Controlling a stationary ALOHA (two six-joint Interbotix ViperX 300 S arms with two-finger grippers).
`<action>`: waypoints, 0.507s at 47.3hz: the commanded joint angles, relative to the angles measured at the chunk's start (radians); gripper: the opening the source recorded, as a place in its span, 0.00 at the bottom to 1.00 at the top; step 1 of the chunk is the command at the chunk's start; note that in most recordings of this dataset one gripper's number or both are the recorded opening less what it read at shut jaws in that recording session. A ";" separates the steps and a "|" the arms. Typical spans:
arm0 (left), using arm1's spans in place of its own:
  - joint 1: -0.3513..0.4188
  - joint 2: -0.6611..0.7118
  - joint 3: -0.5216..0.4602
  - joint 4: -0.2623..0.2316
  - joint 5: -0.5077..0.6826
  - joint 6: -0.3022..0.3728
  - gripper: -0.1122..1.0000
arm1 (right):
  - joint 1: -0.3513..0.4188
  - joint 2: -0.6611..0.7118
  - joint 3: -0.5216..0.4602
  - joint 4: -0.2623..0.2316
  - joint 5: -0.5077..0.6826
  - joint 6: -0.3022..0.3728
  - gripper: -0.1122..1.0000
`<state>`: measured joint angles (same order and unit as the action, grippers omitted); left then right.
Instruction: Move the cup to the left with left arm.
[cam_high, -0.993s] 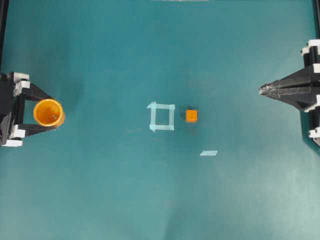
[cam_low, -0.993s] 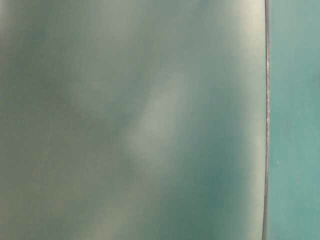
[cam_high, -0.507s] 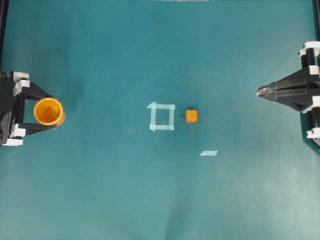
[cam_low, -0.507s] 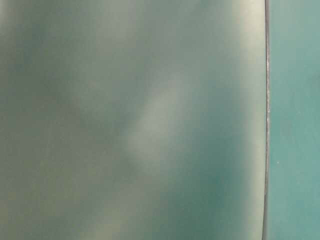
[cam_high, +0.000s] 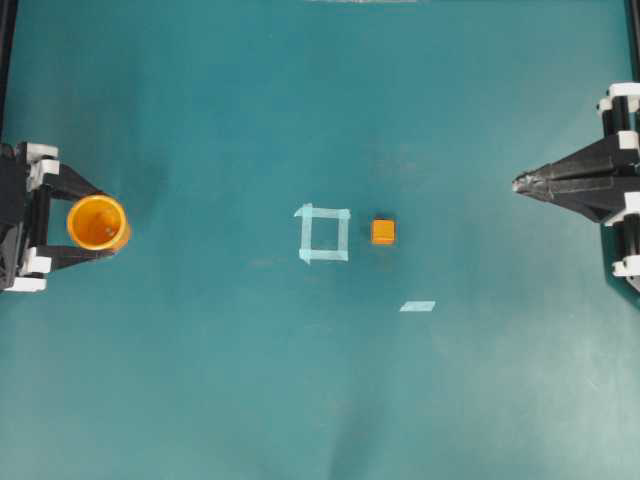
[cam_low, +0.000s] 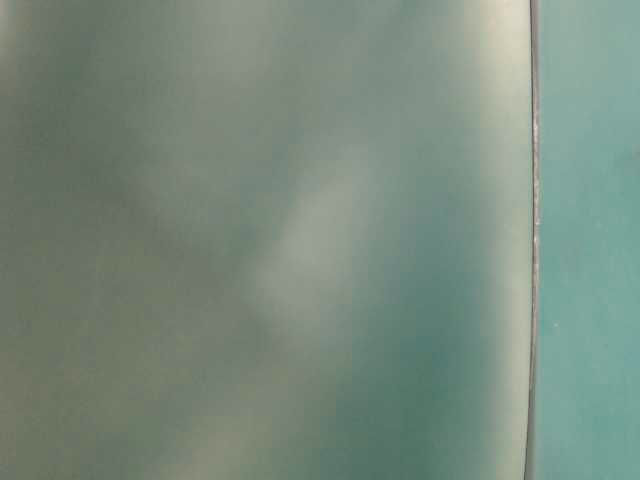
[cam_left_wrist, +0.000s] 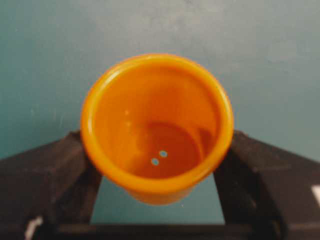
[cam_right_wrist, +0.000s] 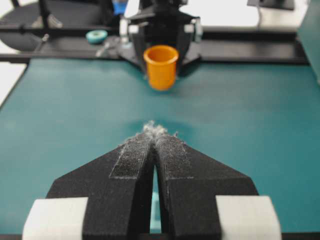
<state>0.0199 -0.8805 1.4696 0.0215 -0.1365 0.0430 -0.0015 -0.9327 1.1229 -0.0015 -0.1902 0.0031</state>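
At the table's (cam_high: 200, 380) far left, held the cup (cam_high: 97, 223) between the left gripper's (cam_high: 90, 225) fingers (cam_left_wrist: 55, 175); best lowered upright before spreading them; right gripper (cam_high: 522, 182) pinched together, empty.

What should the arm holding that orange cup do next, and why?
Probably lower the cup onto the green table and open the left claw. The cup already sits at the far left edge, well away from the taped square and the small orange cube. In the right wrist view it seems lifted off the surface, gripped on both sides, so setting down looks like what remains.
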 joint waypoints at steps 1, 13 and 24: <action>0.002 0.006 -0.008 0.000 -0.011 0.000 0.68 | -0.002 0.003 -0.023 0.000 -0.005 0.002 0.10; 0.002 0.006 -0.008 0.002 -0.011 0.000 0.68 | -0.002 0.005 -0.023 0.002 -0.003 0.003 0.10; 0.002 0.008 -0.008 0.000 -0.012 0.000 0.68 | 0.000 0.005 -0.021 0.003 0.006 0.003 0.10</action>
<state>0.0184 -0.8805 1.4696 0.0215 -0.1381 0.0445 -0.0015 -0.9327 1.1229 0.0000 -0.1825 0.0046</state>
